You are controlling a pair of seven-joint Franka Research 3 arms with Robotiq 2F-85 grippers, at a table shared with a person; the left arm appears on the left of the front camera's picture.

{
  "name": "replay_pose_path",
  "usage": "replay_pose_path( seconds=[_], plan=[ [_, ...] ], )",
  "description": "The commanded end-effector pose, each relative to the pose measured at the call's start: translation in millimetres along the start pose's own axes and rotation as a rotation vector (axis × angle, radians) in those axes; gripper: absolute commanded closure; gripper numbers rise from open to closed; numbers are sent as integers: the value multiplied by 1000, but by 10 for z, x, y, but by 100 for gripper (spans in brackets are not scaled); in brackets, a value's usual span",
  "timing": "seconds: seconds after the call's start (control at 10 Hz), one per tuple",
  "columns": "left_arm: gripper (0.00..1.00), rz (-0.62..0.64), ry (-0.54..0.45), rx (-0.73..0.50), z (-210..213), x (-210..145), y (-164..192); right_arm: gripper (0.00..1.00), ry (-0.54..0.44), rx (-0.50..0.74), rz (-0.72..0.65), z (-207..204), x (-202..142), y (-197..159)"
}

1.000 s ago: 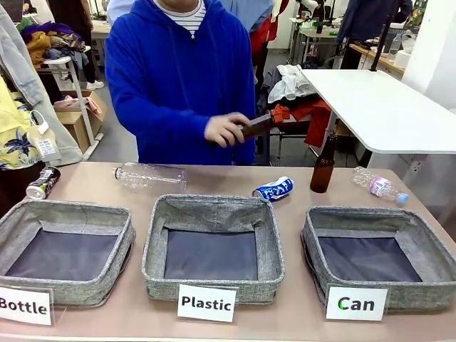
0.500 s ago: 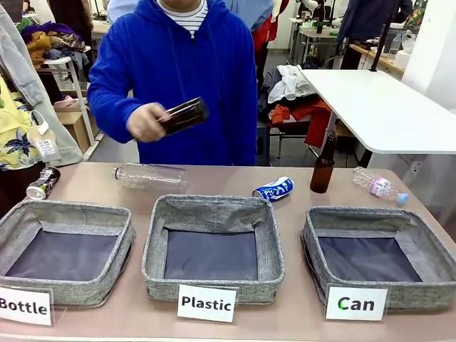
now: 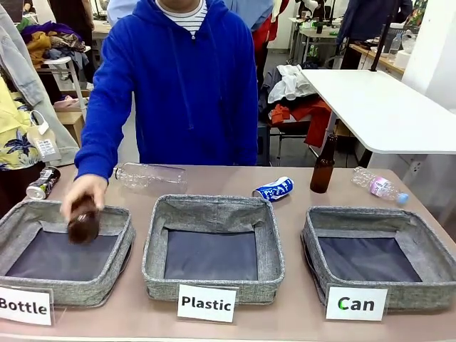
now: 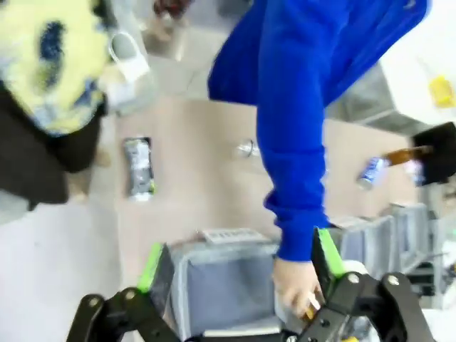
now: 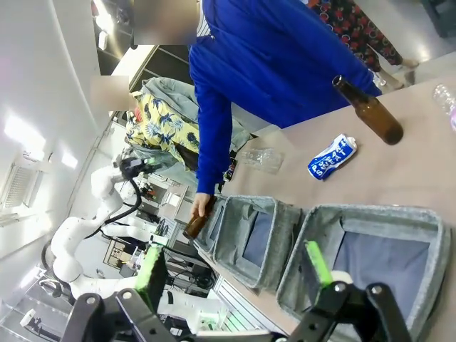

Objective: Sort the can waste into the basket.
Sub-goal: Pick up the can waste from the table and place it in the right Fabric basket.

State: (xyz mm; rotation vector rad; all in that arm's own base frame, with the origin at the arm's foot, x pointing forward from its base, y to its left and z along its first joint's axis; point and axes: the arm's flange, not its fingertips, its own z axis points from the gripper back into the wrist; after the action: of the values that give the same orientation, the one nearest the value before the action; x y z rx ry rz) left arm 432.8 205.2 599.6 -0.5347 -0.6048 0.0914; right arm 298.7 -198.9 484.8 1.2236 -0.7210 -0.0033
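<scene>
Person (image 3: 178,78) swung brown bottle (image 3: 83,221) down from chest height to over "Bottle" basket (image 3: 14,221) (their sorting, not mine). Can basket (image 3: 313,239) sat at desk's (image 3: 299,313) right, no can in it yet. Blue can (image 3: 273,189) lay behind middle basket (image 3: 153,242), untouched. My left hand (image 4: 237,256) and right hand (image 5: 234,269) both gaped apart, holding nothing.
</scene>
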Motion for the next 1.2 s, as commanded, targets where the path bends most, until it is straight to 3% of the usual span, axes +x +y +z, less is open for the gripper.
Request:
replay_pose_path(
  seconds=[0.0, 0.3, 0.6, 0.8, 0.9, 1.1],
  plan=[
    [0, 81, 20, -50, 522, -227, 468, 0, -13, 15, 28, -4, 39, 6],
    [0, 28, 77, -126, 580, -576, 716, 0, -13, 15, 28, -4, 39, 6],
    [0, -5, 126, -82, 451, -471, 590, 0, -13, 15, 28, -4, 39, 6],
    [0, -16, 254, 65, -21, -157, 349, 0, -13, 15, 28, -4, 39, 6],
    [0, -95, 368, 24, -231, -61, 301, 0, -13, 15, 28, -4, 39, 6],
    [0, -82, 442, 105, -733, 145, 324, 0, -13, 15, 28, -4, 39, 6]
  ],
)
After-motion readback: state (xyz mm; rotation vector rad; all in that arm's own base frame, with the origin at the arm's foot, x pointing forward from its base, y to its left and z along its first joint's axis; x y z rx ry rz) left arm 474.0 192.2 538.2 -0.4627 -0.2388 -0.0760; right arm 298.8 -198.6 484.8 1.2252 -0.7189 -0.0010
